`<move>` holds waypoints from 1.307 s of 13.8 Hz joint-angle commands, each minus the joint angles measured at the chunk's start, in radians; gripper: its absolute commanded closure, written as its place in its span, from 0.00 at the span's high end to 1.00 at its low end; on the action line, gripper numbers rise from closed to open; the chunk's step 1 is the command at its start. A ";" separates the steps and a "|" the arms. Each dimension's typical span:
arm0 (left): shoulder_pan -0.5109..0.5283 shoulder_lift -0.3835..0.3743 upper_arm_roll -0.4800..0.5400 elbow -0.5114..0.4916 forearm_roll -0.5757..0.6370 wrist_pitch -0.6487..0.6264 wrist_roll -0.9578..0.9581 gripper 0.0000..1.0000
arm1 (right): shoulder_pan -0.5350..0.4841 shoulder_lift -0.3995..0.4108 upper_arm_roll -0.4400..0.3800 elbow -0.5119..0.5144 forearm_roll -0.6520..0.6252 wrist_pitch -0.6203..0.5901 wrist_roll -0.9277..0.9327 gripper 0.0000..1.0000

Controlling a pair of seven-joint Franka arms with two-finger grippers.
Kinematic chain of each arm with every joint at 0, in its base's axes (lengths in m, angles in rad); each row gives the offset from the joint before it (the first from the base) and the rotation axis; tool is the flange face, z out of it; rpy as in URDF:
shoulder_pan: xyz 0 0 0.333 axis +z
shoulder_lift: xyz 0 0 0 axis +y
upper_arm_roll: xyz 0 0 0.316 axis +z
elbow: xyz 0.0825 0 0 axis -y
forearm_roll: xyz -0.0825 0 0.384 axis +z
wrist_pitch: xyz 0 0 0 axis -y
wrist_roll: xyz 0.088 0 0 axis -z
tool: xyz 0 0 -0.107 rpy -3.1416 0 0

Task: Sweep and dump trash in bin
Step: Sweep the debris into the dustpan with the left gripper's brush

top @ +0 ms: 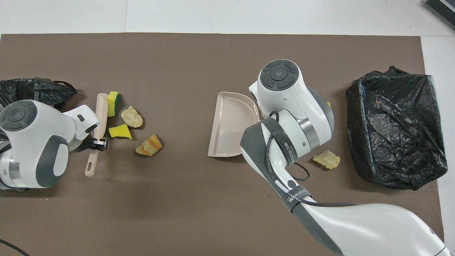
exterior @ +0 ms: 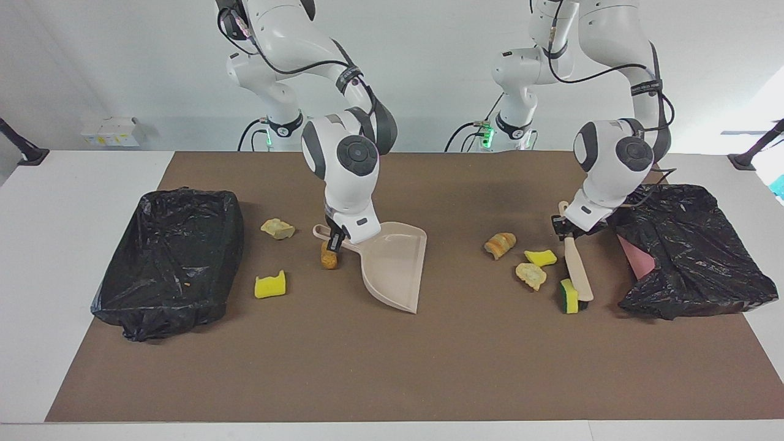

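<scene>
Left gripper (exterior: pixel 564 225) holds the brush (exterior: pixel 576 268) against a yellow sponge chunk (exterior: pixel 568 296); right gripper (exterior: pixel 334 240) grips the dustpan (exterior: pixel 392 263) handle.

White wall (exterior: pixel 122 61), white table (exterior: pixel 61 257) w/ brown mat (exterior: pixel 392 367).
</scene>
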 commanded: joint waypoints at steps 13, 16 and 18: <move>-0.457 -0.047 0.004 -0.084 -0.337 0.101 -0.358 0.00 | -0.015 -0.116 0.012 -0.233 -0.089 0.142 -0.167 0.00; -0.543 -0.035 -0.001 -0.057 -0.430 0.140 -0.353 0.00 | -0.018 -0.116 0.012 -0.233 -0.089 0.153 -0.167 0.00; -0.607 -0.007 -0.003 -0.023 -0.476 0.186 -0.353 0.00 | -0.018 -0.116 0.012 -0.233 -0.089 0.153 -0.167 0.00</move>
